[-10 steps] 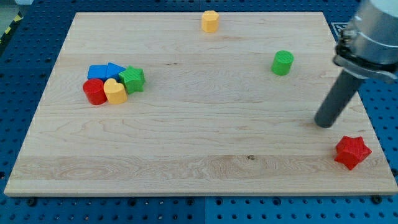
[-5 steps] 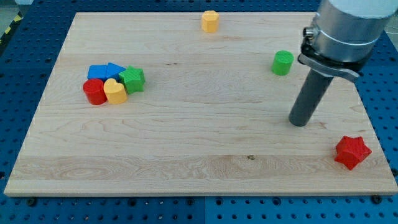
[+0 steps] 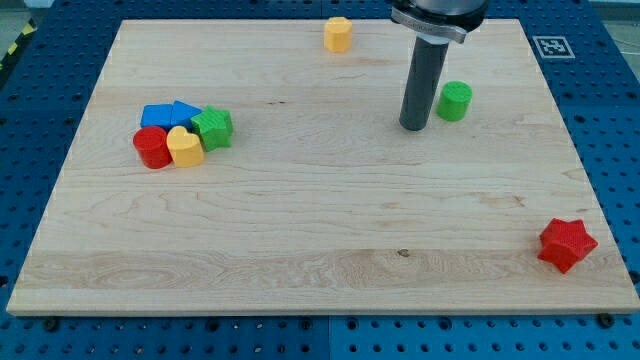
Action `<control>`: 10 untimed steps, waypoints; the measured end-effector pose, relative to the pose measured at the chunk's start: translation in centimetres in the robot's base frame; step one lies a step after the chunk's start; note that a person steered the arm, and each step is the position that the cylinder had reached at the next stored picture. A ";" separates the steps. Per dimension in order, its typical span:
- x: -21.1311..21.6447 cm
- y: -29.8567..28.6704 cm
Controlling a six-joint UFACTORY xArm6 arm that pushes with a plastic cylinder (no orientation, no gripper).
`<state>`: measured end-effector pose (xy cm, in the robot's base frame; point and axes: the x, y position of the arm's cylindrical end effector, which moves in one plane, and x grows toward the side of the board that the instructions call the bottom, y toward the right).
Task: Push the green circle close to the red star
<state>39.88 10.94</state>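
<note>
The green circle [image 3: 454, 101] stands on the wooden board [image 3: 320, 230] at the view's upper right. The red star [image 3: 566, 244] lies near the board's lower right corner, far from the green circle. My tip [image 3: 414, 126] rests on the board just left of the green circle and slightly below it, with a small gap between them. The dark rod rises from the tip to the view's top edge.
A cluster at the view's left holds a red block [image 3: 152, 148], a yellow block [image 3: 185, 147], a green block [image 3: 213, 128] and two blue blocks [image 3: 169, 114]. A yellow block [image 3: 338, 33] sits at the board's top edge.
My tip has moved up and to the left, from the board's right side near the red star to just left of the green circle. No block has moved.
</note>
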 end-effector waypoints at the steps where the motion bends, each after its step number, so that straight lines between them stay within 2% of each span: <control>1: -1.4 -0.2; 2: -5.1 -1.1; 3: -5.4 1.5; 4: -4.9 6.2; 5: -3.2 8.1; 8: -1.7 9.1; 10: 0.9 9.1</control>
<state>40.77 20.00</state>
